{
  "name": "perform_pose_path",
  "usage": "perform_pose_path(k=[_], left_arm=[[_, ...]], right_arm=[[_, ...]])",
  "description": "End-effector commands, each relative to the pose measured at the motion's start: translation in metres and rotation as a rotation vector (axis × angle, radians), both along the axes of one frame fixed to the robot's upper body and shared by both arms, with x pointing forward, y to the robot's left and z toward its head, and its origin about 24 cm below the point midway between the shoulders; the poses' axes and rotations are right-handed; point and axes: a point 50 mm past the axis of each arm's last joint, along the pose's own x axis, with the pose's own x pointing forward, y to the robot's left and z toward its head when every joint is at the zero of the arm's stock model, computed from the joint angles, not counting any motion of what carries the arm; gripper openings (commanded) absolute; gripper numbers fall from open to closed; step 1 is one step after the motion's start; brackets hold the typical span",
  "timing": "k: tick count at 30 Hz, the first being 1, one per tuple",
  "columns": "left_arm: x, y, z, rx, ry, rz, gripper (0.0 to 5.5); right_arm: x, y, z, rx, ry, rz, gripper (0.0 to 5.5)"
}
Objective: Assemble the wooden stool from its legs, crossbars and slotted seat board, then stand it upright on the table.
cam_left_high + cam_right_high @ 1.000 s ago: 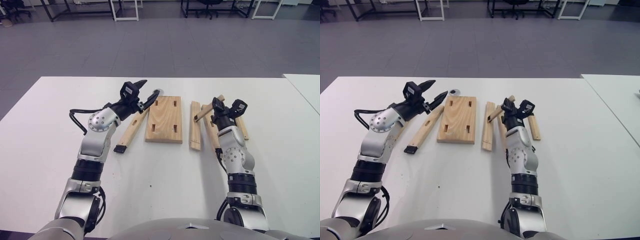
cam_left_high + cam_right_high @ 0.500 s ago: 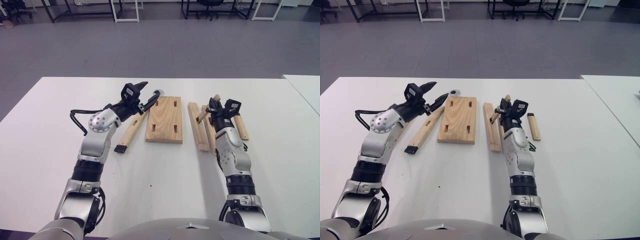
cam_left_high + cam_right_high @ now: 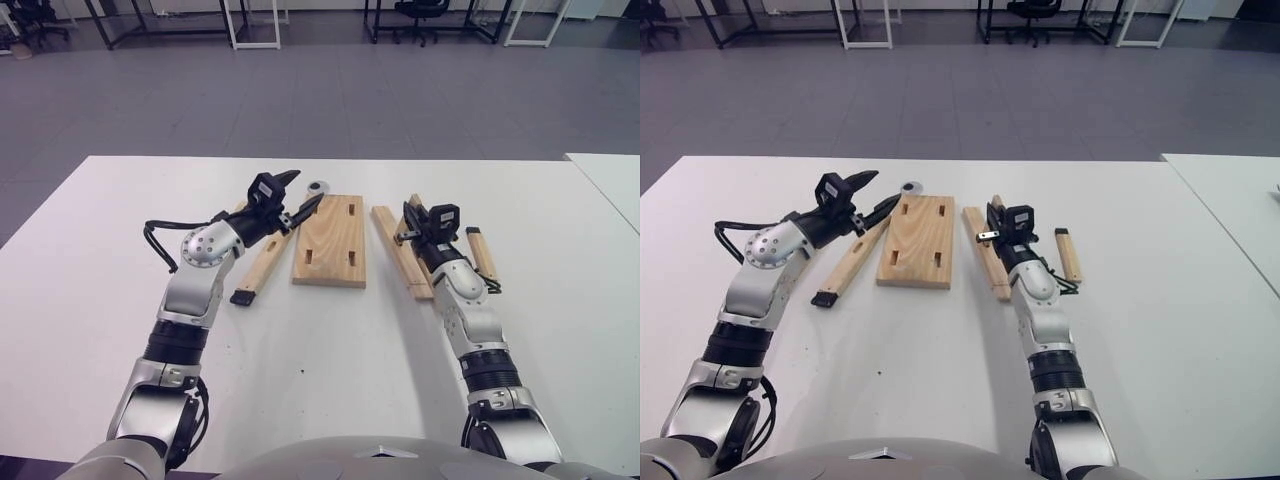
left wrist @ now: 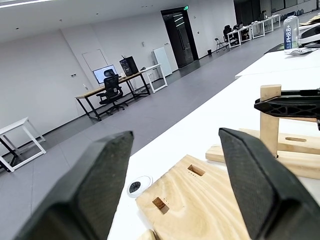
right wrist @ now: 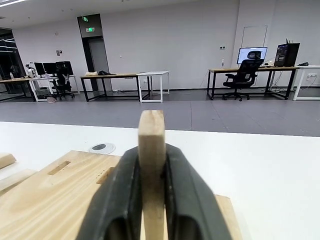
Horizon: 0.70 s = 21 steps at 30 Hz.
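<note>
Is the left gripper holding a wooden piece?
No, the left gripper is open with nothing between its fingers; the seat board lies beyond the gap.

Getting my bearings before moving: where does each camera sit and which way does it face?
Eye views: on the head, looking forward and down at the table; both arms show.
Left wrist view: on that wrist, looking past the open left gripper at the seat board.
Right wrist view: on that wrist, looking along the right gripper, shut on a wooden piece.
Shared: all show the seat board.
</note>
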Motion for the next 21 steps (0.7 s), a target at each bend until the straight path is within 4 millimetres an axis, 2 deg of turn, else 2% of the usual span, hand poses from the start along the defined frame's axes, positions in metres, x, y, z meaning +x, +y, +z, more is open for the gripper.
perform_pose_path(k=[1, 3, 5, 8, 10, 18, 21], left_arm=[[-0.002, 0.0, -0.003, 0.033, 0.003, -0.007, 3.13], [-0.002, -0.001, -0.003, 0.029, 0.0, -0.004, 3.13], [-0.003, -0.002, -0.005, 0.021, 0.002, 0.002, 3.13], [-0.004, -0.006, -0.01, 0.013, 0.015, 0.006, 3.13], [-0.006, -0.007, -0.011, 0.013, 0.02, -0.004, 3.13], [-0.01, -0.012, -0.015, 0.035, 0.03, -0.024, 3.13], [-0.01, -0.013, -0.016, 0.037, 0.032, -0.023, 3.13]], right_arm=[[-0.025, -0.013, -0.064, -0.122, 0.326, 0.006, 0.41], [-0.014, -0.012, -0.034, -0.142, 0.176, 0.017, 0.41], [-0.009, -0.011, -0.014, -0.152, 0.074, 0.011, 0.41], [-0.01, -0.007, 0.002, -0.133, 0.021, 0.038, 1.18], [-0.012, -0.006, 0.005, -0.128, 0.056, 0.044, 1.54], [-0.02, -0.009, 0.002, -0.074, 0.383, 0.099, 3.18], [-0.026, -0.007, -0.004, -0.106, 0.455, 0.1, 3.18]])
